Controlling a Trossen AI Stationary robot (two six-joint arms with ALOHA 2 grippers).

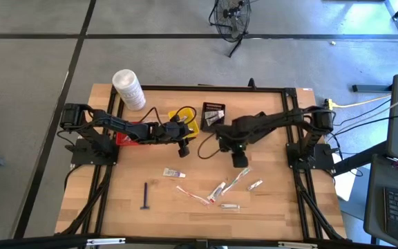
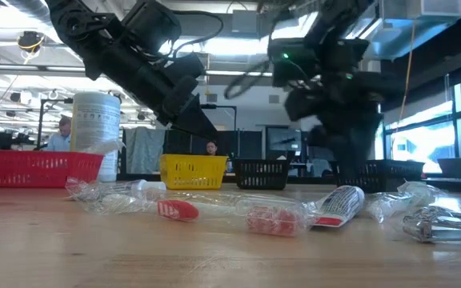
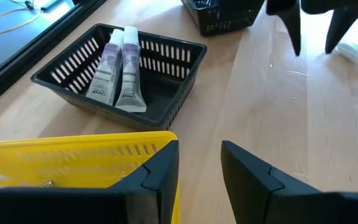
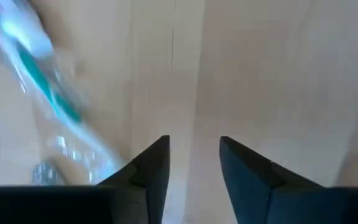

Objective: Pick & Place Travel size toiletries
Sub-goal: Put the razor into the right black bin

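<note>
The toiletries (image 1: 216, 190) lie scattered just beyond the black basket (image 1: 213, 115), toward the table's front edge. Your right gripper (image 4: 194, 163) hovers over them, fingers apart, empty; line up on one wrapped stick (image 4: 45, 78) before closing. Left gripper (image 3: 199, 167) waits by the yellow basket (image 3: 73, 160), parted, holding nothing. Its wrist view shows two tubes (image 3: 118, 68) inside a black basket.

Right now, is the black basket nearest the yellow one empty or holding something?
Holding something. In the left wrist view the black basket contains two small white tubes lying side by side against its far wall; the rest of its floor looks bare.
</note>
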